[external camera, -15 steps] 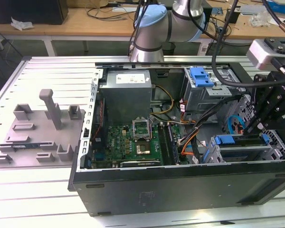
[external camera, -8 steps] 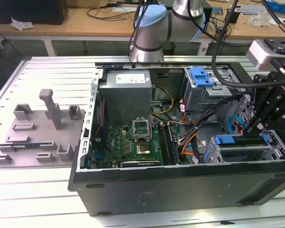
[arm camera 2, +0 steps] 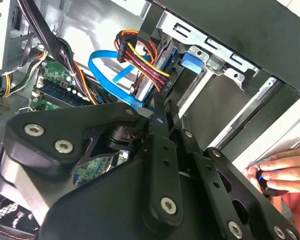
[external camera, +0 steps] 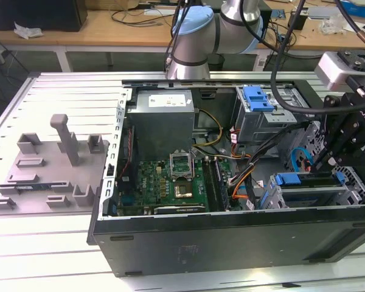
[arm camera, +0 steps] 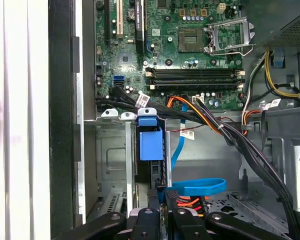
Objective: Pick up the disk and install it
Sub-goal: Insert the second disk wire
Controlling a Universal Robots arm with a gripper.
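Observation:
The disk [external camera: 310, 194] sits on edge in the drive cage [external camera: 353, 182] at the front corner of the open computer case, on the exterior view's right. Its blue carrier tab [arm camera: 150, 142] sticks up at the cage mouth, and the same tab [arm camera 2: 190, 61] shows in the second wrist view. My gripper [external camera: 316, 165] reaches down into the case right at the disk's cabled end. In both wrist views the black fingertips [arm camera: 159, 192] nearly meet, with something thin between them. My gripper [arm camera 2: 157, 107] stands nearly shut beside the red, yellow and orange power leads [arm camera 2: 140, 55].
A second drive cage with a blue bracket [external camera: 258, 97] stands at the case's back. Blue data cable [arm camera: 197, 187] and black cable bundles [arm camera: 250, 150] cross beside the cage. A person's hand [arm camera 2: 277, 172] rests at the case's outer edge. A grey parts fixture [external camera: 48, 170] lies outside the case.

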